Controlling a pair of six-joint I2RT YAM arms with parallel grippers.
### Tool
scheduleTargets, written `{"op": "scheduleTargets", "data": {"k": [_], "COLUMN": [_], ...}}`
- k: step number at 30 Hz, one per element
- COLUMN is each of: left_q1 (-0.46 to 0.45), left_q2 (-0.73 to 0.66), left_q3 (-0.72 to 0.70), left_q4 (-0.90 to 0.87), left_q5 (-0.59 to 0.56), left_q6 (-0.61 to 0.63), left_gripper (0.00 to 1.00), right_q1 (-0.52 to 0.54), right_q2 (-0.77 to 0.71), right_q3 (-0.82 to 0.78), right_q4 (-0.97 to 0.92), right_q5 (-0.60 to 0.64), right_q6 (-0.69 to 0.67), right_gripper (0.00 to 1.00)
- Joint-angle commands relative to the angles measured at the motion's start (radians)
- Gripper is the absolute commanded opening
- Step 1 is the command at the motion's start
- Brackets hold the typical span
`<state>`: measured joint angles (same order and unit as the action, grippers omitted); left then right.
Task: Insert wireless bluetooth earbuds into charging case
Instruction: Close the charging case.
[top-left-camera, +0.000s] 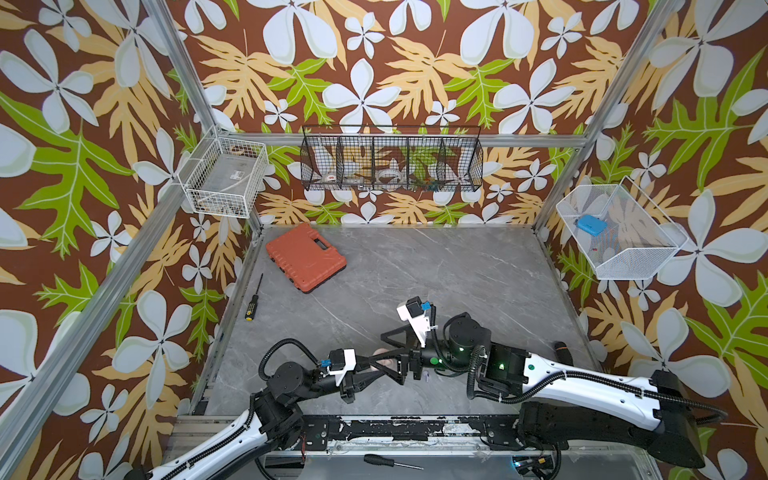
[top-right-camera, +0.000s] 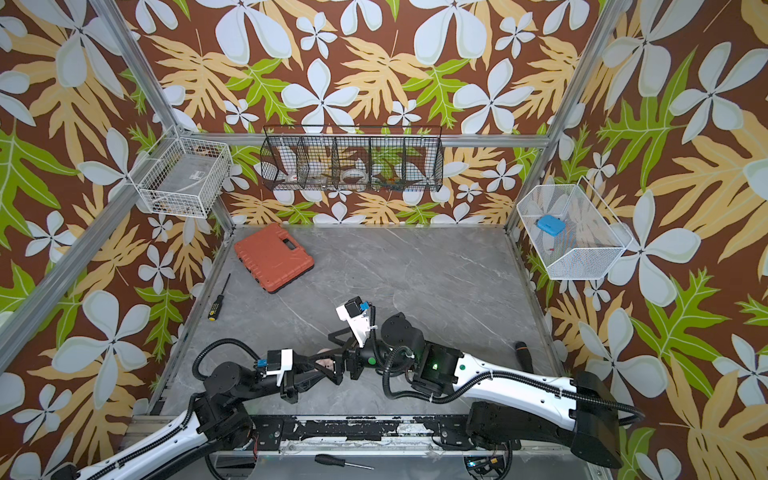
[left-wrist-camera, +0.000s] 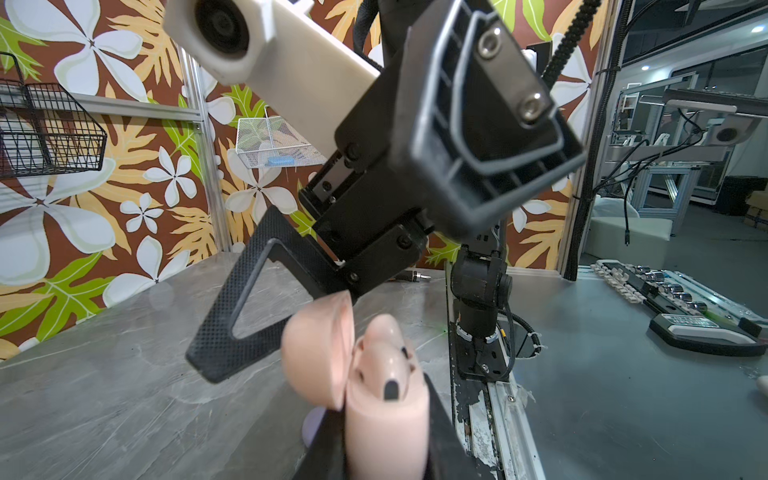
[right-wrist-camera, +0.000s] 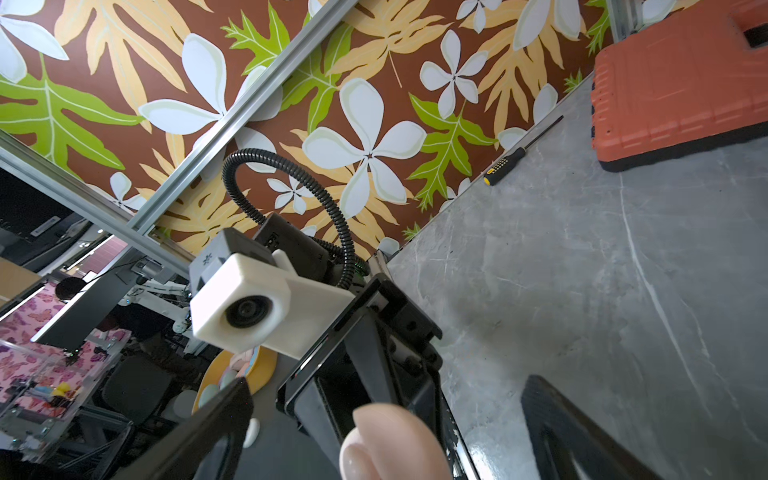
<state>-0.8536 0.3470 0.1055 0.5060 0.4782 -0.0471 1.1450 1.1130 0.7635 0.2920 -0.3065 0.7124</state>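
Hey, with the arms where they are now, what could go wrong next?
The open right pincer straddles the pink case held in the left pincer; closing or shifting could snap its open lid shut or twist the case loose. An earbud seems to stand proud, so it might pop out.

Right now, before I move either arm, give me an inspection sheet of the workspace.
Surface: grey marble-look tabletop, no damage seen.
Job's things: pink charging case, lid open, pale pink earbud seated inside.
Clutter: orange tool case; black-and-yellow screwdriver at the table's edge; another screwdriver by the front rail.
Grippers: left claw shut on the case; right claw open, fingers either side of it.
Cables: black conduit looped at each arm.
Surroundings: black wire basket, white wire basket, mesh basket holding a blue item.
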Motion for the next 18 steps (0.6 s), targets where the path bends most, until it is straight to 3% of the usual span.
{"op": "scheduleTargets", "data": {"k": [1,18], "left_q1": [0.001,0.001], "left_q2": [-0.004,0.010], "left_q3": [-0.003,-0.001], "left_q4": [0.039,0.031], "left_q5": [-0.011,-0.057], "left_q6": [-0.013,-0.030], "left_gripper": [0.00,0.00], "right_q1": [0.000,0.004], "right_q2": [-0.007,-0.116], "right_q3": [-0.014,-0.029], "right_q4": [0.085,0.194], "right_q5": [-0.074,-0.271], "right_q6": [0.029,0.077], "right_gripper": [1.00,1.00]}}
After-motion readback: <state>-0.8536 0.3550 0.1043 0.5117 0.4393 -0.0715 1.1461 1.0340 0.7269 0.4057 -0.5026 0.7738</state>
